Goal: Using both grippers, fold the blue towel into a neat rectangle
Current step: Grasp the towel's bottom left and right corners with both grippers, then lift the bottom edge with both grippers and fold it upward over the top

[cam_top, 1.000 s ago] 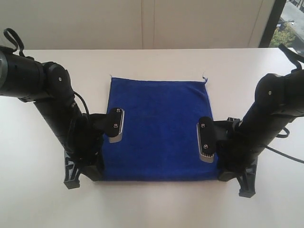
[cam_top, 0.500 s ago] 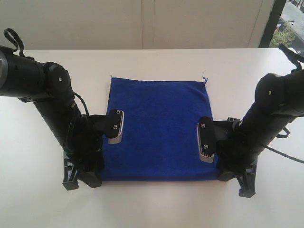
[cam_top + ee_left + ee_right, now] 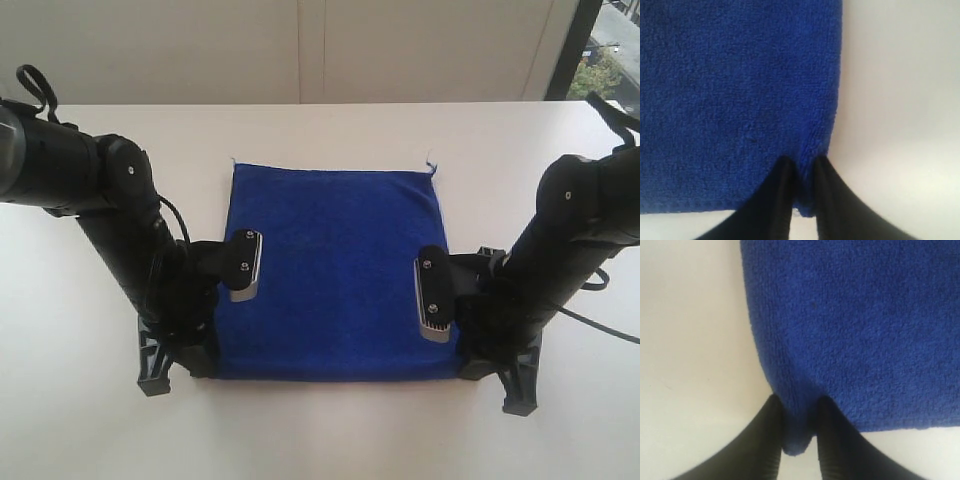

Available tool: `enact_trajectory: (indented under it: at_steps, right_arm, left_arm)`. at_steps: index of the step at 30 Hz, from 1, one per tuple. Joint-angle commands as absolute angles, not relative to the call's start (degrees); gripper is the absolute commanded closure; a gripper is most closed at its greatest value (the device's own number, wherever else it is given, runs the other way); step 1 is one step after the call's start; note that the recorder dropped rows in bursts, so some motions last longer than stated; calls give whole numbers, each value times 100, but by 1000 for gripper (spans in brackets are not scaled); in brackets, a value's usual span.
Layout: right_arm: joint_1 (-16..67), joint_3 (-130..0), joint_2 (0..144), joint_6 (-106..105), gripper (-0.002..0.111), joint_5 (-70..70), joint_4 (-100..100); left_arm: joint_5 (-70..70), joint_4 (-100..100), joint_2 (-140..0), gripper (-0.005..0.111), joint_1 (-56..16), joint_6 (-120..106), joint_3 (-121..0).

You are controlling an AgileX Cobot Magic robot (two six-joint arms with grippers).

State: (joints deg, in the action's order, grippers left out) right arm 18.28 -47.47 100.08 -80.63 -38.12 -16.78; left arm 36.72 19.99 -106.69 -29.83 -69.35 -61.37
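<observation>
The blue towel [image 3: 335, 270] lies flat on the white table as a near-square, folded double. My left gripper [image 3: 188, 362] sits at its near left corner. In the left wrist view the black fingers [image 3: 785, 200] pinch that corner of the towel [image 3: 735, 95], a sliver of white showing at the hem. My right gripper [image 3: 487, 370] is at the near right corner. In the right wrist view its fingers [image 3: 832, 440] are shut on a bunched tip of the towel [image 3: 855, 320]. No label shows clearly.
The white table [image 3: 330, 130] stretches on all sides of the towel. A pale wall runs behind it, with a window at the far right [image 3: 605, 50]. Both black arms [image 3: 100, 200] lean in from the table's sides.
The left arm has shifted slightly, its gripper dipping a little at the towel's near edge. The towel and right arm look unchanged.
</observation>
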Motion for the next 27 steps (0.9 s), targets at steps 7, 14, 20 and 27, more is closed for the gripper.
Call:
enact_trajectory:
  at_steps: [7, 14, 20, 27]
  right_arm:
    - [1825, -4727, 9963, -8069, 99, -3832, -1693]
    - [1825, -4727, 9675, -7984, 99, -3817, -1693]
    - [1825, -4727, 9644, -7984, 92, -4009, -1693]
    - [1825, -4727, 9266, -7971, 108, -3942, -1693]
  left_arm:
    - [3902, 1861, -10798, 107, -2999, -6936, -6074]
    - [3980, 1861, -10465, 107, -2999, -6835, -6074]
    - [4230, 1918, -10183, 107, -2999, -6714, -6074]
    - [4267, 1918, -9861, 107, -2999, -6229, -6074]
